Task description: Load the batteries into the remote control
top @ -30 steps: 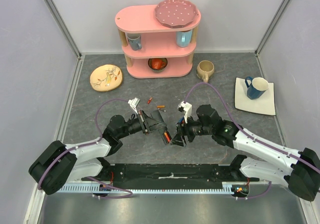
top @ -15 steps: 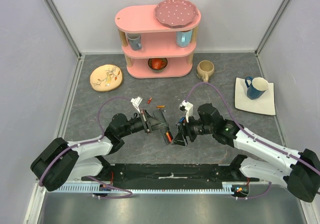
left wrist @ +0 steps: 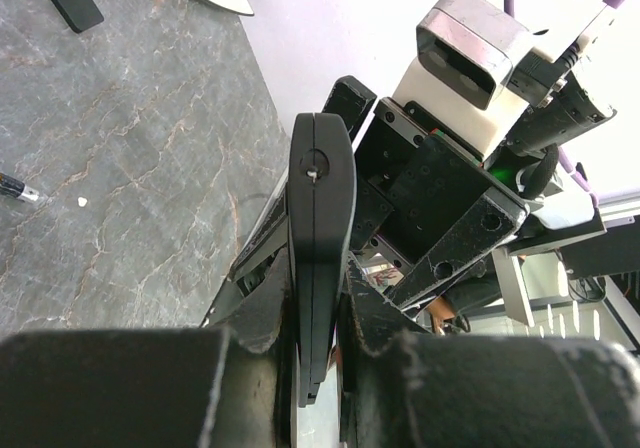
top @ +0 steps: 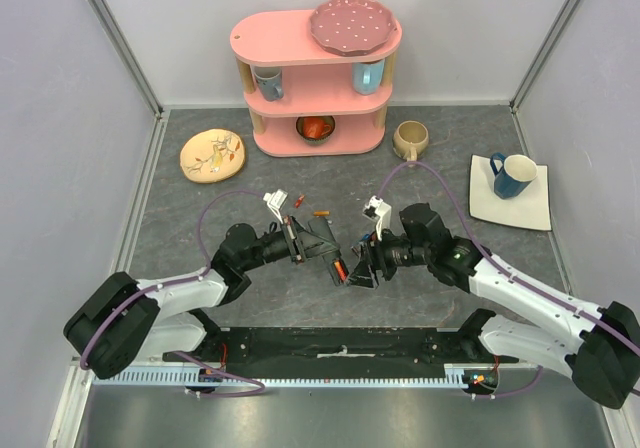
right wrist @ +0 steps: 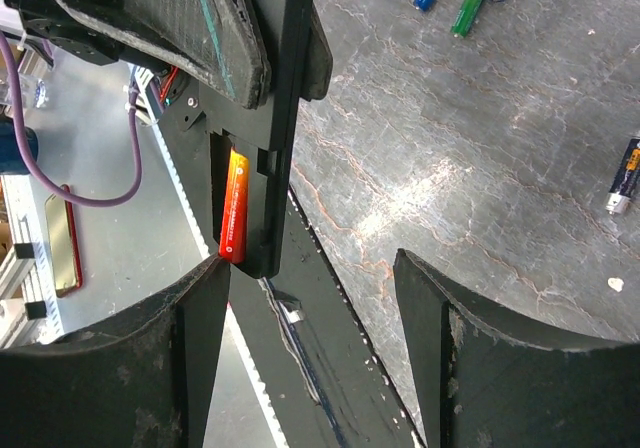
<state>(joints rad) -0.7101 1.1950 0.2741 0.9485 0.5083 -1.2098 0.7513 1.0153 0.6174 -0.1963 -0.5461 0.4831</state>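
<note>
The bench (top: 250, 173) carries the loose things, and above its near part the two arms meet. The left tool (top: 322, 250) is clamped on the remote (right wrist: 295, 98) and holds it off the bench, with the recess turned toward the right arm. In the left wrist view we see the remote edge-on, pressed between the two fingers. The right tool (right wrist: 312, 288) stands at the free end of the remote, its fingers apart, and we see that end between them, not gripped.

In the recess lies one orange-red battery (right wrist: 232, 203), along the length of the remote and near its free end. We judge that the step in hand is the loading of this first battery, and that it is in place or nearly so. From this angle we cannot say for sure if it is pressed fully down against its contacts.

The other batteries (right wrist: 470, 3) lie on the bench beyond the remote: some blue and green ones close together, and several more apart from them, among them a red one and an orange one.

For the next move we think two things are needed. If the battery sits proud, one finger of the right tool should press it home. If not, the right tool should go to the bench, close on the middle of a loose battery, and bring it parallel to the recess. These thin round things roll easily, so the approach must be straight from above. The left tool has only to keep the remote steady.
</note>
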